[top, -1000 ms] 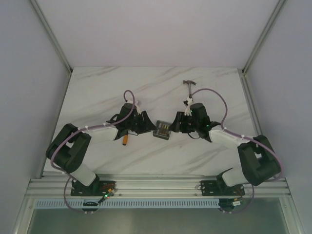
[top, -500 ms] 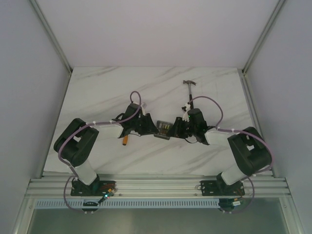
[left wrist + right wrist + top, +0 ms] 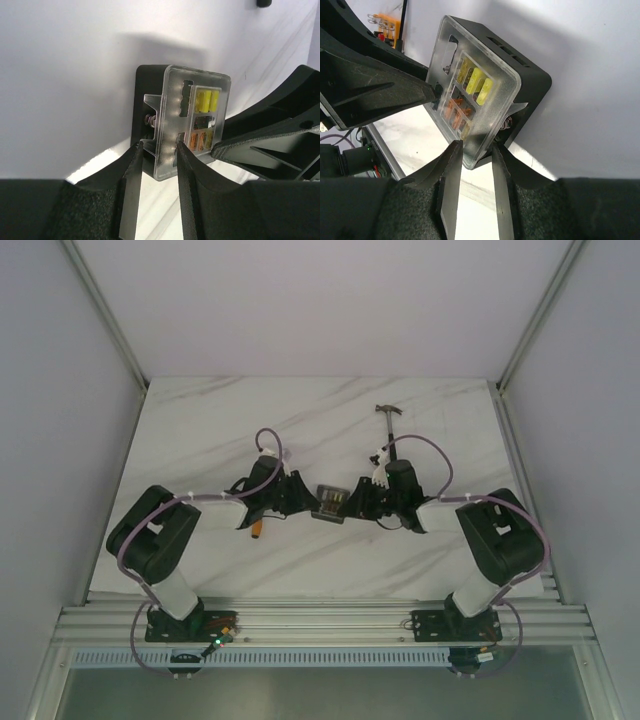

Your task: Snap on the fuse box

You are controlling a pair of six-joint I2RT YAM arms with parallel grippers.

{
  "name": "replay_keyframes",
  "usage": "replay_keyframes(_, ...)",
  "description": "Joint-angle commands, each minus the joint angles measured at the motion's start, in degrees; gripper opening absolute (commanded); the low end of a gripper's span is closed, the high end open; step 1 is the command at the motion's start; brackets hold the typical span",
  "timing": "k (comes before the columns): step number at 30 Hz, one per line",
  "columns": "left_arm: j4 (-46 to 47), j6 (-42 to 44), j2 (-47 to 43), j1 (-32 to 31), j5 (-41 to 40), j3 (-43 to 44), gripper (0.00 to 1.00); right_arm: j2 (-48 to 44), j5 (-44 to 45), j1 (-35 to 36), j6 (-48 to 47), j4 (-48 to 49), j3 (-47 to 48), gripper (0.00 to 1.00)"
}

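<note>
The fuse box (image 3: 331,502) is between both grippers. The left gripper (image 3: 159,148) clamps one lid edge and the right gripper (image 3: 475,147) clamps the opposite corner. The wrist views and the top view show the fuses (image 3: 472,82) under the clear lid (image 3: 172,110).

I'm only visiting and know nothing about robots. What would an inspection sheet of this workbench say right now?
Surface: white marbled table.
Job's things: fuse box mid-table between the two grippers; clear lid over black base; yellow and orange fuses show through.
Clutter: hammer at the far side; small orange piece near the left arm.
Grippers: left gripper and right gripper each appear to pinch an edge of the fuse box, lid against base.
Cables: a purple cable loops off each arm, away from the box.
Surroundings: plain white walls; metal rail at the near edge.
</note>
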Motion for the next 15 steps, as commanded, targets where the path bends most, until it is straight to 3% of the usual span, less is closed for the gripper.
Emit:
replay_keyframes(1,0.8,-4.1,0.9,-3.6,5.4,-6.0,0.38,6.6,4.3,3.0,-5.2,-5.1,-0.7,0.27)
replay_keyframes(8,-1.1,-3.8,-7.9,-3.6,1.5,-7.5,0.42,-3.4,11.1,3.0,-11.9,-15.5,5.8,0.41)
replay_keyframes(15,-9.7,1.2,-21.1,-0.4,-10.1,-8.1,0.60,-15.9,26.1,0.8,-17.4,-24.2,7.4,0.64)
